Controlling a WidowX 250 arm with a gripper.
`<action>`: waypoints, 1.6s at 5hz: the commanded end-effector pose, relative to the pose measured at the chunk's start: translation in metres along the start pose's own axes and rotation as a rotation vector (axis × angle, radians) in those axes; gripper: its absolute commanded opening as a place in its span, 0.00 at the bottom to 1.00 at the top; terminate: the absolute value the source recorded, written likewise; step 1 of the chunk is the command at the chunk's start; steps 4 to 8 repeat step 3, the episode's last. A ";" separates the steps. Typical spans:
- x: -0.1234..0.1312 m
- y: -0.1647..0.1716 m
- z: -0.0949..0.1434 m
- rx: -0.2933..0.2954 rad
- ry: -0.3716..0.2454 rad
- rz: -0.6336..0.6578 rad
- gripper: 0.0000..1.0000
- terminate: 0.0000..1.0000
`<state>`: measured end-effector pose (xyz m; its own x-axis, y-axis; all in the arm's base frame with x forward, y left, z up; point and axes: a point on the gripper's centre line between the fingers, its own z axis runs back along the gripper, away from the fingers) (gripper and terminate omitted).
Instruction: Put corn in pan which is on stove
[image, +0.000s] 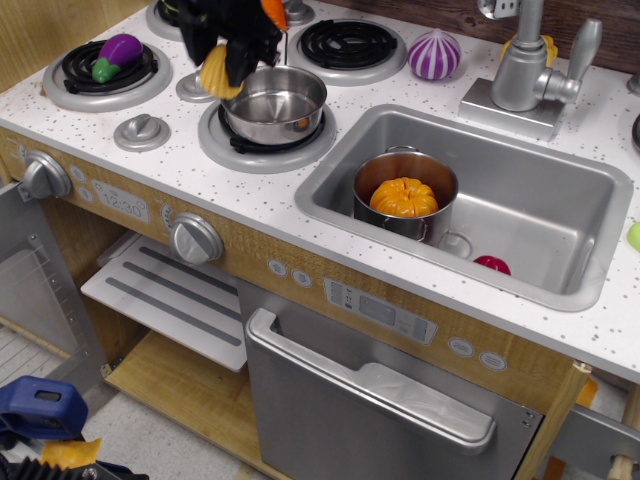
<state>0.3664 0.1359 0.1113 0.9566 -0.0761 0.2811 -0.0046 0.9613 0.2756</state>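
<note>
My black gripper (226, 62) is shut on the yellow ribbed corn (220, 76) and holds it in the air at the upper left. The corn hangs just left of and above the rim of the shiny steel pan (276, 103). The pan sits on the front right coil burner (262, 146) of the white speckled stove (150, 165). The pan's inside is bare and reflective. The top of the gripper runs out of view at the frame's upper edge.
A purple eggplant toy (116, 54) lies on the left burner. A purple-striped onion toy (434, 54) sits by the back right burner. In the sink (560, 215) stands a deeper steel pot (404, 193) with an orange pumpkin toy (403, 197), plus a red toy (491, 264). A grey faucet (525, 70) stands behind.
</note>
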 end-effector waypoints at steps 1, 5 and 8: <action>0.026 0.011 0.006 -0.025 -0.119 0.006 0.00 0.00; 0.034 0.007 -0.031 -0.129 -0.143 0.012 0.00 1.00; 0.034 0.007 -0.031 -0.129 -0.143 0.012 0.00 1.00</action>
